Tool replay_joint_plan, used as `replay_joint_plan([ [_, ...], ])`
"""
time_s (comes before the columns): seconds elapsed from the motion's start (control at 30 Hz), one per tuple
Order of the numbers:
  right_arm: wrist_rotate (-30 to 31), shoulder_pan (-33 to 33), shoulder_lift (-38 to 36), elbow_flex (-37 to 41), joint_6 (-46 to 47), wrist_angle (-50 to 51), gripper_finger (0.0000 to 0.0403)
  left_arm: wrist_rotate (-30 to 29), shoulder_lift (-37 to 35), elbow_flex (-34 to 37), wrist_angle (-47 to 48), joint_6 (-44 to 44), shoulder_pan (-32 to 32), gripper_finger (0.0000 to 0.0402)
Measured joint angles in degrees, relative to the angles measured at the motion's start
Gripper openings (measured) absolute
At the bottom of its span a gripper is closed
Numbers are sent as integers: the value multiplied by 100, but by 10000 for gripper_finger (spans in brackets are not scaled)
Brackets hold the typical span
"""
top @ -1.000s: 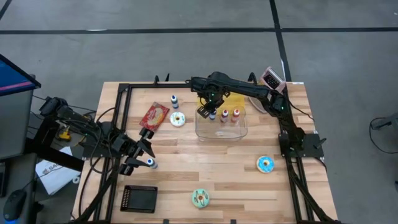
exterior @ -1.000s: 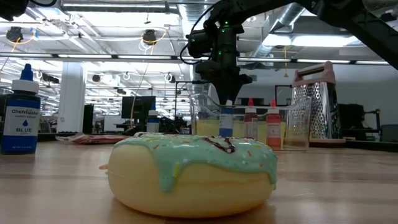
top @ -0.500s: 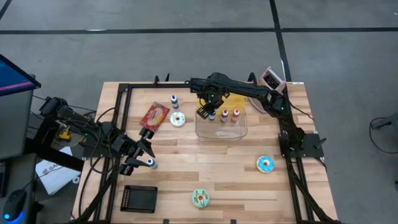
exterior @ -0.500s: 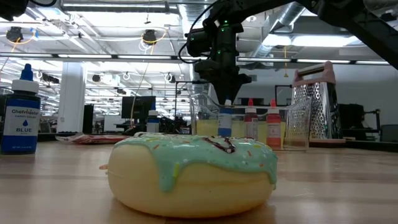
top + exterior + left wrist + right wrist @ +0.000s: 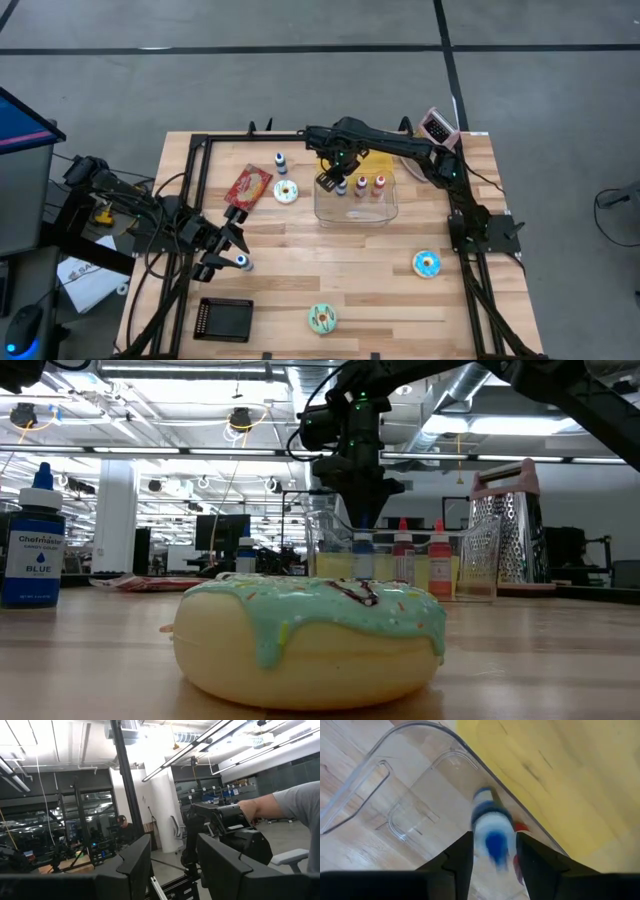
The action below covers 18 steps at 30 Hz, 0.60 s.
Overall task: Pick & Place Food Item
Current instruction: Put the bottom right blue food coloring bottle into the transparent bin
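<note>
My right gripper (image 5: pixel 337 183) (image 5: pixel 494 851) points straight down over the clear bin (image 5: pixel 357 204) at the table's far middle. It is open. A blue-capped bottle (image 5: pixel 491 831) (image 5: pixel 362 557) shows blurred just below, between the fingers and apart from them. It stands upright in the bin beside two red bottles (image 5: pixel 370 185). My left gripper (image 5: pixel 228 256) (image 5: pixel 172 865) waits open at the table's left, tipped upward, with nothing between its fingers. A small blue-capped bottle (image 5: pixel 243 262) stands on the table next to it.
A green-iced donut (image 5: pixel 322 318) (image 5: pixel 310 640) lies near the front edge, a blue-iced one (image 5: pixel 427 264) at the right and a white one (image 5: pixel 286 192) left of the bin. A red snack packet (image 5: pixel 248 185), a blue bottle (image 5: pixel 280 160), a grater (image 5: pixel 437 125) and a black tray (image 5: pixel 222 318) are also there.
My right gripper has stayed over the bin and opened, letting go of the blue-capped bottle. The bottle has sunk a little below the fingertips and stands in the bin.
</note>
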State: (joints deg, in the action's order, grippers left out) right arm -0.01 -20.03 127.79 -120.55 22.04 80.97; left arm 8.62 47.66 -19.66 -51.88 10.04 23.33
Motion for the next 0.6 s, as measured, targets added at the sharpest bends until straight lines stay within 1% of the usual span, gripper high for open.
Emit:
replay_joint_plan([
  [0.27, 52, 14, -2, 0, -1, -38, 141, 2, 0, 0, 0, 0, 0, 154],
  [0.4, 359, 87, -2, 0, -89, -170, 145, 2, 0, 0, 0, 0, 0, 154],
  [0.53, 512, 203, -1, 0, -148, -117, 152, 2, 0, 0, 2, 0, 0, 154],
  [0.6, 689, 296, -4, 0, -171, -110, 156, 2, 0, 2, 3, 0, 0, 154],
])
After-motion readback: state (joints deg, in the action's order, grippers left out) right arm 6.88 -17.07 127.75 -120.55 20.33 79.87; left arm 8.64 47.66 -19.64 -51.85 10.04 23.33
